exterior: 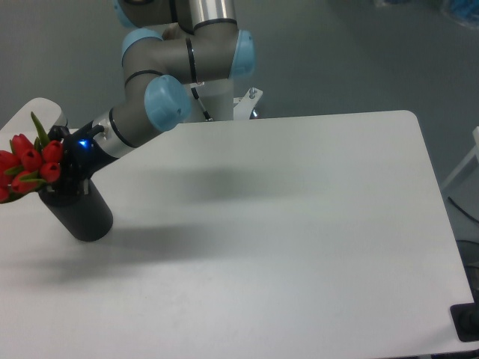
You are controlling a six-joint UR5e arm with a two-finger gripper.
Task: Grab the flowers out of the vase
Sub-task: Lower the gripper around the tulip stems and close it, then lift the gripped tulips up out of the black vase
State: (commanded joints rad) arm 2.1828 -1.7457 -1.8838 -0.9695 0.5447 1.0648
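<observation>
The flowers [30,166] sit in the vase [78,208] at the table's [299,247] left edge. The hand [66,153] is beside the blooms; whether it is clenched cannot be determined. This position suggests a grasp attempt.

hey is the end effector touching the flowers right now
Cannot tell. In the camera view, the end effector overlaps the flowers just above the vase, but it is dark and its fingertips are hidden, so neither contact nor gap shows plainly.
</observation>
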